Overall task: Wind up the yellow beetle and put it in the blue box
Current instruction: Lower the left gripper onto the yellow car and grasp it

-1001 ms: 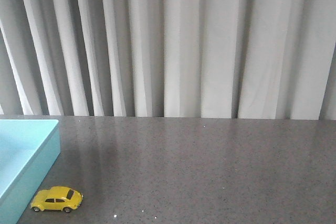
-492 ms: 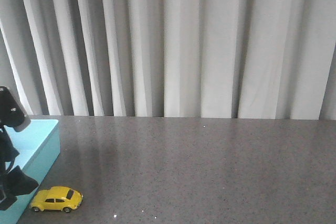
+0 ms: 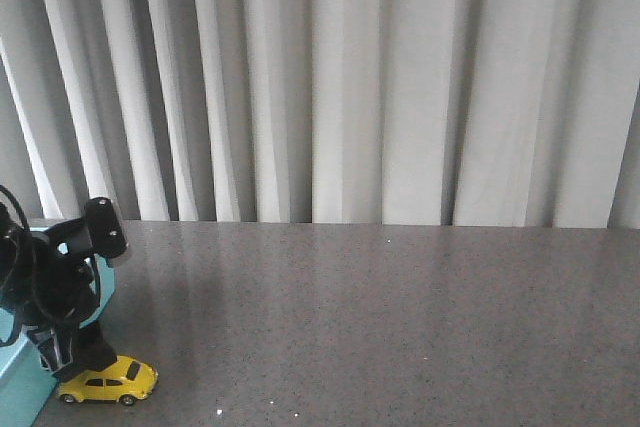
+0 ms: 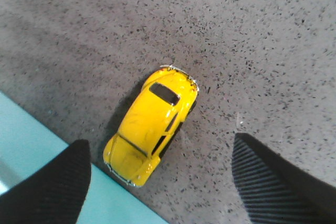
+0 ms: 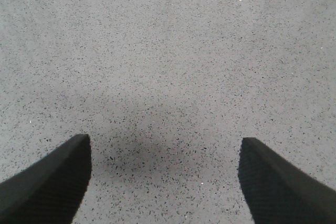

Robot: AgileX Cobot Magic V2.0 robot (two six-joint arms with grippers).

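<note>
The yellow beetle (image 3: 108, 381) stands on its wheels on the grey table at the front left, right beside the blue box (image 3: 12, 387). My left gripper (image 3: 75, 355) hangs just above the car's box-side end, open and empty. In the left wrist view the yellow beetle (image 4: 151, 124) lies between and beyond the spread fingers (image 4: 273, 182), its nose close to the blue box wall (image 4: 79, 203). My right gripper (image 5: 163, 182) is open and empty over bare table; it does not show in the front view.
The grey speckled table (image 3: 380, 317) stretches from the car to the right. A pale pleated curtain (image 3: 340, 77) hangs along the table's back edge. The left arm (image 3: 50, 277) covers most of the box.
My left arm has come in from the left edge, moved right and down over the box, and now hangs above the beetle. The car has not moved.
</note>
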